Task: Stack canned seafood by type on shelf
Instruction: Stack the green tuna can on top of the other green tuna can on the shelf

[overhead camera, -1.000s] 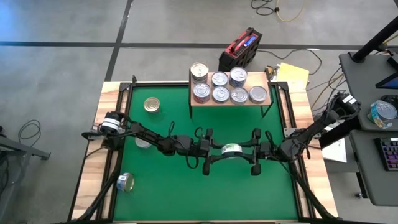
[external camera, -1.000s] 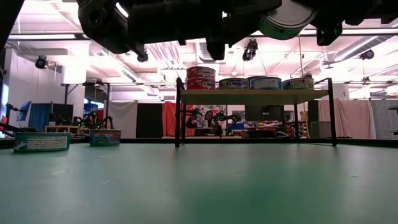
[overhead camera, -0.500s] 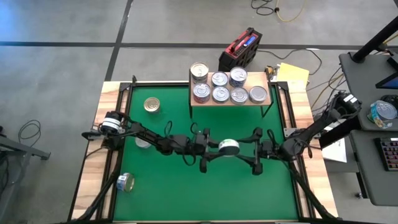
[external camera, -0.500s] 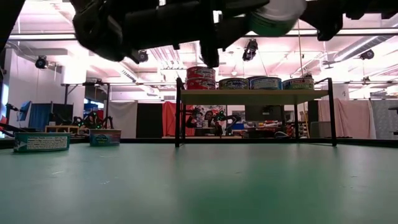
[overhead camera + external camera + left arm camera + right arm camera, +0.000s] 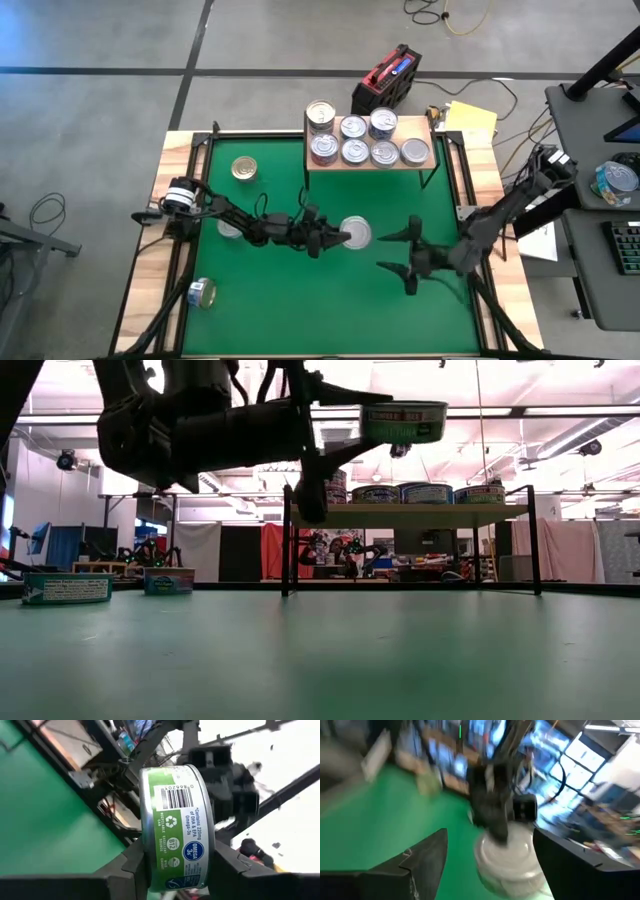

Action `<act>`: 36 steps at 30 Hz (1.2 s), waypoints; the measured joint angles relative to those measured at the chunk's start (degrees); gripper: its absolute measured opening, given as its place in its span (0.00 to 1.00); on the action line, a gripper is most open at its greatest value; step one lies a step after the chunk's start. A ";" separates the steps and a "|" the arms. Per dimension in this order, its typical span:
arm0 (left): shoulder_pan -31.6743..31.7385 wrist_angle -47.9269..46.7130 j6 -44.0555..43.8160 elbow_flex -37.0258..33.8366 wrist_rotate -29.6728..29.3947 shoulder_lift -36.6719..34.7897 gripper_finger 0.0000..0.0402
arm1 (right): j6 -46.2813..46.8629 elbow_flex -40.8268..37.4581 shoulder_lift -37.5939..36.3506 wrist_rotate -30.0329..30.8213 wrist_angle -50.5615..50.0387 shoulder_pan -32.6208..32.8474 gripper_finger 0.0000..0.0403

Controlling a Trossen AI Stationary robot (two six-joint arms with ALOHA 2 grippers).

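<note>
Above the middle of the green mat [image 5: 300, 300], the left gripper [image 5: 340, 238] pinches a green-labelled seafood can [image 5: 355, 233] by its flat ends, held clear of the surface. In the low view the can [image 5: 403, 422] sits level, its short axis upright, silver end up. Just beside it, the right gripper [image 5: 398, 252] stands apart from the can, fingers spread and empty. Farther back, the small wooden shelf [image 5: 418, 128] carries at least eight more cans [image 5: 355, 140], one pair stacked at its left end.

The right gripper [image 5: 398, 250] now stands open and apart from the green-labelled can [image 5: 355, 233]. The left gripper [image 5: 340, 237] alone holds it, lid upward.
</note>
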 joint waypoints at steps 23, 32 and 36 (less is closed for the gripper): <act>0.70 4.69 -21.75 0.95 -2.47 -0.02 0.31 | -10.31 33.13 29.13 33.48 -49.75 3.22 0.60; -0.41 6.60 -21.64 1.98 -2.45 -0.02 0.31 | -12.96 33.29 29.54 37.13 -50.20 2.85 0.65; -1.24 6.62 -21.60 1.98 -2.52 -0.02 0.31 | -13.24 32.10 29.11 37.39 -50.44 2.28 0.66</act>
